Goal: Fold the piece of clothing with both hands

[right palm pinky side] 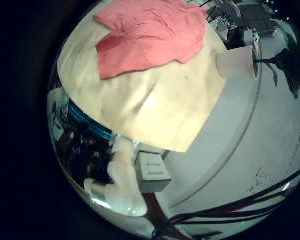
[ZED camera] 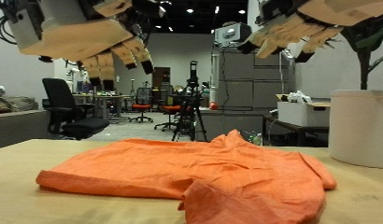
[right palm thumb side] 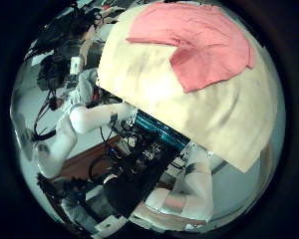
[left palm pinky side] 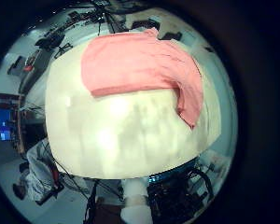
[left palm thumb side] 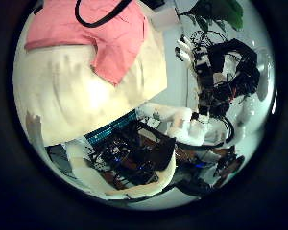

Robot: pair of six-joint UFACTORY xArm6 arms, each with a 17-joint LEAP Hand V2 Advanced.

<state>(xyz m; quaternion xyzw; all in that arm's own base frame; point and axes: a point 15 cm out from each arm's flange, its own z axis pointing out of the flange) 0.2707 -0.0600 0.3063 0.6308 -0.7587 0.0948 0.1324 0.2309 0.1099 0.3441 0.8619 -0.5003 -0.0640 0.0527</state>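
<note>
The orange shirt (ZED camera: 198, 173) lies flat on the pale surface (ZED camera: 30, 201), filling the lower centre of the outside view. Its long axis runs across the frame, from the hem at lower left to the shoulder end at right. One part is folded over at the lower right, toward the camera, and the collar area rises slightly at centre — near the back edge of the garment.

Both hands hang high above the surface, well apart from the shirt and touching nothing. The left hand (ZED camera: 86, 37) occupies the upper left of the frame, palm down, with its fingers (ZED camera: 123, 58) loosely bent and drooping, spread slightly apart. The right hand (ZED camera: 304, 26) sits at the upper right, tilted, its fingers (ZED camera: 269, 39) likewise relaxed and separated — holding nothing.

A white cylindrical pot (ZED camera: 362, 126) stands at the right edge of the surface, just beside the shirt's far end.

In the palm views the shirt (left palm pinky side: 145, 65) covers one end of the surface (left palm pinky side: 131, 135), the rest bare.
</note>
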